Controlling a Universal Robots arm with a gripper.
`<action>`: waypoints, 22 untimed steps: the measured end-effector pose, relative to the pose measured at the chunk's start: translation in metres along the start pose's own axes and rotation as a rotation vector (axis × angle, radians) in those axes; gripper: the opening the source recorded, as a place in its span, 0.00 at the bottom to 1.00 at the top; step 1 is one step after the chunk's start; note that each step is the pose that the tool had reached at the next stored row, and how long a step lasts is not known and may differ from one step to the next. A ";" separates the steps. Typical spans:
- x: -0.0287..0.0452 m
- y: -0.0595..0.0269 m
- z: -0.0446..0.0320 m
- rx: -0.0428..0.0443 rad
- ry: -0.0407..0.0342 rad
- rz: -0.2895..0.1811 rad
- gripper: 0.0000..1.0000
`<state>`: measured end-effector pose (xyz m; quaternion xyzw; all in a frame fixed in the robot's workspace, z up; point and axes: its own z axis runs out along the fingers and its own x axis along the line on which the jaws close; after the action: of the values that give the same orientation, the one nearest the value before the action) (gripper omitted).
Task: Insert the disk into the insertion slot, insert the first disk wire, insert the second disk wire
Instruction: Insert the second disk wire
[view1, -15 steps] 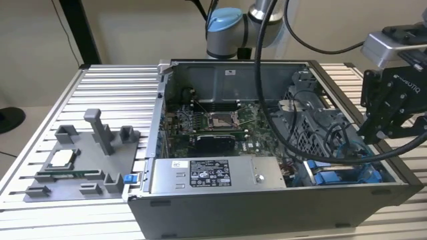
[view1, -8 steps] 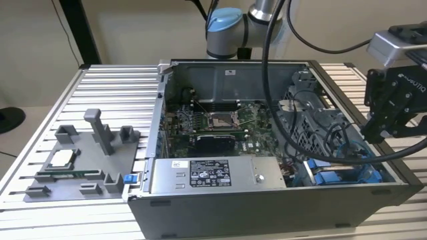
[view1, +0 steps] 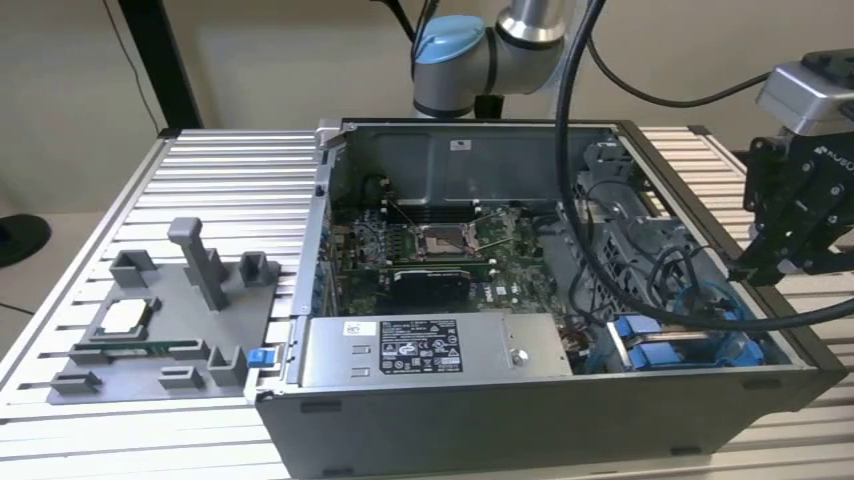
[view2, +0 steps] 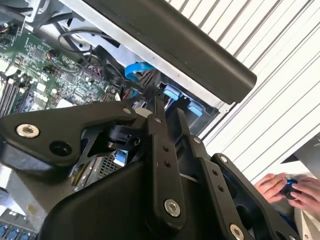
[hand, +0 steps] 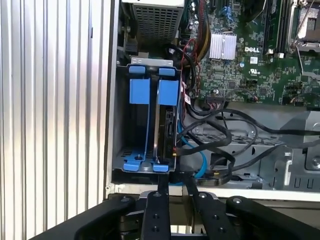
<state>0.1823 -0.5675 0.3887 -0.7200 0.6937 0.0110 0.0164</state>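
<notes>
Plainly, slatted table (view1: 227, 170); beige wall (view1: 267, 60); gripper (hand: 176, 186) aloft.

exterior view: high, whole case (view1: 534, 420) | first wrist view: close above insertion slot (hand: 131, 131) | second wrist view: oblique, same slot

Plainly a robotics lab or test bench, not a home or office. Told by a ribbed metal table (view1: 227, 170) carrying an opened computer case (view1: 534, 420) and a grey parts tray (view1: 127, 375), with a robot arm (view1: 461, 60) rising behind against a plain wall (view1: 267, 60). Also a person's hands (view2: 274, 186) close beside the table, in the second wrist view.
</notes>
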 end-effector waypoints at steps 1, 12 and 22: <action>0.0000 -0.0010 0.0000 -0.0001 -0.0001 -0.002 1.00; -0.0019 -0.0059 0.0009 -0.0012 -0.0004 -0.030 0.00; -0.0046 -0.0078 0.0035 -0.0063 -0.0007 -0.055 1.00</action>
<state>0.1899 -0.5625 0.3854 -0.7389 0.6736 0.0130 0.0147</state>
